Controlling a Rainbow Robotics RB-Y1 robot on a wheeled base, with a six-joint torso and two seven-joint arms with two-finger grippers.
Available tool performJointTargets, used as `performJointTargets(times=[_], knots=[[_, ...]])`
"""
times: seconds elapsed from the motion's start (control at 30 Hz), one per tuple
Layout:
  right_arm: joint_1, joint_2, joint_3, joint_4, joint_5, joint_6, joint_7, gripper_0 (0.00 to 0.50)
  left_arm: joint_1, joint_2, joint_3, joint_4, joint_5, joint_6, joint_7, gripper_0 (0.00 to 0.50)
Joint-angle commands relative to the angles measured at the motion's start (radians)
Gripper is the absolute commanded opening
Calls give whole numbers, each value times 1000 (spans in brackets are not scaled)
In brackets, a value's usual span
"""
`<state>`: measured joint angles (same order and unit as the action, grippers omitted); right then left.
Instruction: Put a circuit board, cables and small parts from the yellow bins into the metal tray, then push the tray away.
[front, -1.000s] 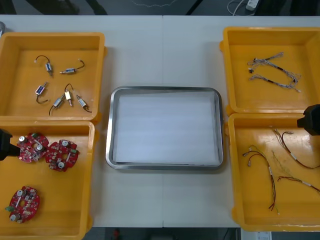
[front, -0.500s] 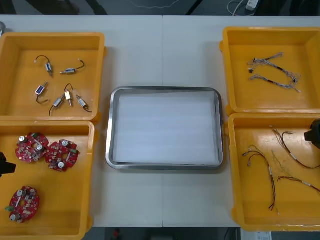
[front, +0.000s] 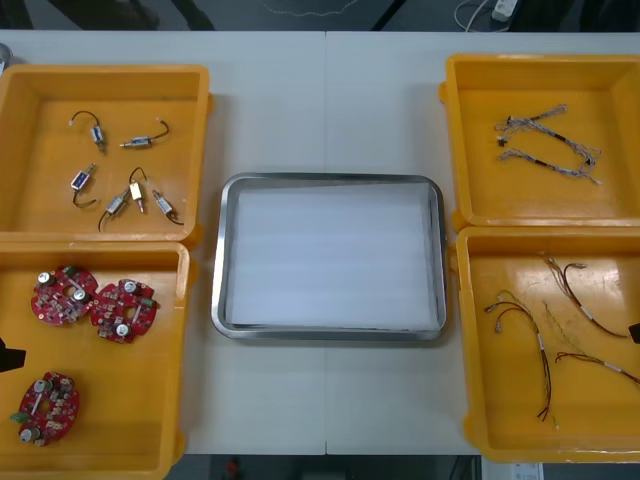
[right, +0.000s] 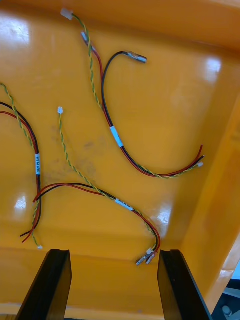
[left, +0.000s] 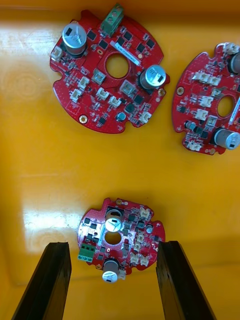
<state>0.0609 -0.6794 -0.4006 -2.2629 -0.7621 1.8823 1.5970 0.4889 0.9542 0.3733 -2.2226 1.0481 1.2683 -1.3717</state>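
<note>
I look steeply down on a pale grey, matte surface (front: 270, 110). A thin dark seam (front: 326, 100) runs down its middle from the far edge toward me. The light on it is even. Beyond the far edge is a dark floor (front: 240, 14), with a white power strip (front: 505, 8) at the right and a thin white wire (front: 300, 6) near the middle.

The metal tray (front: 222, 260) lies bare inside and open from above; only its low rim bars a sideways entry. Bare surface (front: 330, 110) runs beyond the tray and on its near side. Left of the tray, the left tool (left: 112, 282), fingers spread, has one circuit board (left: 120, 240) ahead between them. Right of the tray, the right tool (right: 115, 285), also spread, faces loose cables (right: 122, 204), with a bin wall (right: 215, 210) close beside one finger.
</note>
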Motion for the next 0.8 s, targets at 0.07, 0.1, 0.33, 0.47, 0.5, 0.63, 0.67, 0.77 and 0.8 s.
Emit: performJointTargets(times=[0.07, 0.1, 0.33, 0.47, 0.5, 0.63, 0.67, 0.77, 0.8], knots=[[86, -55, -35, -32, -16, -75, 103, 500, 27, 41, -50, 40, -11, -52, -83, 500], [94, -57, -35, -32, -14, -86, 118, 500, 28, 41, -51, 41, -13, -52, -84, 500], [171, -81, -14, -32, -17, -201, 156, 500, 31, 46, -88, 58, -23, -61, -90, 500], [229, -120, 31, -32, -16, -305, 159, 500, 28, 51, -111, 77, -33, -79, -93, 500], [240, -127, 39, -32, -16, -322, 159, 500, 25, 51, -116, 80, -34, -79, -93, 500], [267, -152, 77, 6, -25, -385, 162, 500, 14, 51, -136, 93, -42, -79, -95, 500], [269, -161, 94, 29, -28, -408, 166, 500, 8, 51, -142, 96, -45, -79, -95, 500], [269, -175, 126, 82, -36, -462, 178, 500, -3, 51, -162, 109, -56, -81, -96, 500], [269, -180, 131, 89, -39, -473, 181, 500, -6, 51, -165, 113, -57, -82, -96, 500]])
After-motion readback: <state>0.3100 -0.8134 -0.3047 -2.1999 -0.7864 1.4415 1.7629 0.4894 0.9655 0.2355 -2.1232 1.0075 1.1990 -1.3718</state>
